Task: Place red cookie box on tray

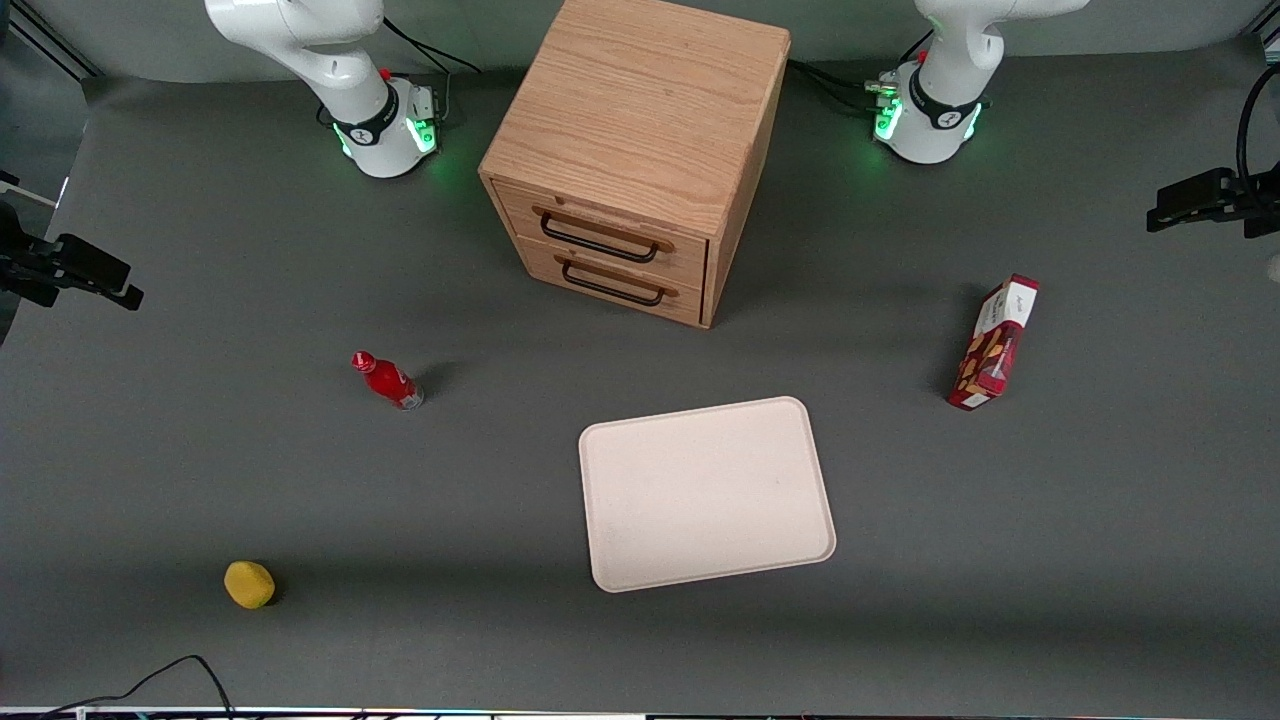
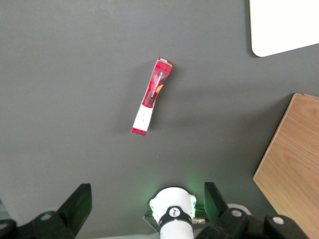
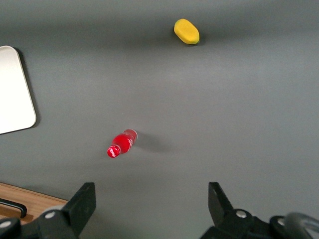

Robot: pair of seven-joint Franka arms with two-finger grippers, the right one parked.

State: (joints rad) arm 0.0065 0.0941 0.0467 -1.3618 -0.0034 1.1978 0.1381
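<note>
gripper (image 2: pixel 144 209) high above the table, fingers spread wide, holding nothing. red cookie box (image 1: pixel 993 343) stands on its long edge toward the working arm's end, well apart from tray (image 1: pixel 705 493). descend, align fingers across the box's thin faces, pinch mid-length.

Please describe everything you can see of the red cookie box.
The red cookie box is a slim cardboard box, dark red with tan cookie pictures and a white end panel. It stands on a narrow side on the grey table, toward the working arm's end, apart from the cream tray. Nothing touches it; the open gripper hangs high above it.
</note>
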